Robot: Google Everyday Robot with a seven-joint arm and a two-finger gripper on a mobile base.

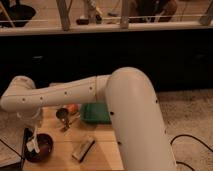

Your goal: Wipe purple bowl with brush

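Purple bowl [41, 148] is set at the front-left corner of the wooden surface [102, 145], close to the left edge, rim up, so its inside can be reached from above. The arm [60, 94] is stretched leftward along the surface's far edge & bent down at the elbow. The gripper [32, 134] is hung right over the bowl's left rim. A slim pale piece dipping into the bowl is taken to be the brush [34, 145], held approx. upright w/ its head down toward the bowl's inside, a pose that suits wiping. The gripper is closed on it.

Other items: a round orange item [73, 107] & a metal cup [62, 115] are seen toward the far edge, under the forearm. A green tray [95, 113] is set at the far edge, right of them. A tan block [82, 149] w/ a dark stripe lies near the front edge, mid-surface, apart from the bowl. Nothing but the brush is seen betw. gripper & bowl. The cup is judged the nearest thing that could be clipped by a wide sweep.
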